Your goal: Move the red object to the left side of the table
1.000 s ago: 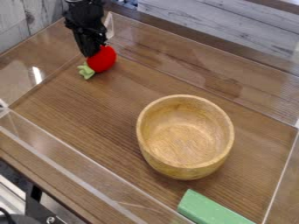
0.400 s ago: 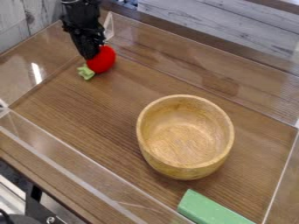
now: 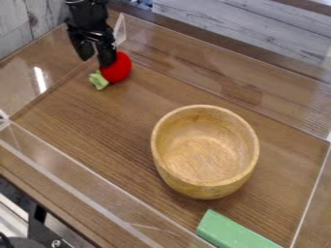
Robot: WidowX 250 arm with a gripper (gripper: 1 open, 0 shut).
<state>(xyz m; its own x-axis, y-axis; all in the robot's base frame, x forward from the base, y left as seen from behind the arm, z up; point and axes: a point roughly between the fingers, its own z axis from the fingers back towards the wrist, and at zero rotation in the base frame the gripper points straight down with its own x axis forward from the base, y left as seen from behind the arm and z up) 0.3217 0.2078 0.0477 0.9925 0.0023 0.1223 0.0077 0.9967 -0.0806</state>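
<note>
On the wood-grain bench (image 3: 110,145), the biggest change is at the black gripper (image 3: 95,50): its fingers, close together a second ago, now stand apart, and nothing looks clamped between them. The smaller change is in the strawberry-like red toy (image 3: 118,67), which has shifted very slightly away from the picture's left edge and shows more of its red body. It lies near the top left of the view, just beside the fingers; whether one still touches it, I cannot tell. For the task, this looks like a release, with the toy already over toward the picture's left, so probably only backing the gripper off remains, taking care not to nudge the round toy as it lifts. Counted by size, there is one bench, one round wooden bowl (image 3: 204,145), one gripper, one flat green block (image 3: 238,232) and one red toy, with one pale-green leafy end (image 3: 99,81).
</note>
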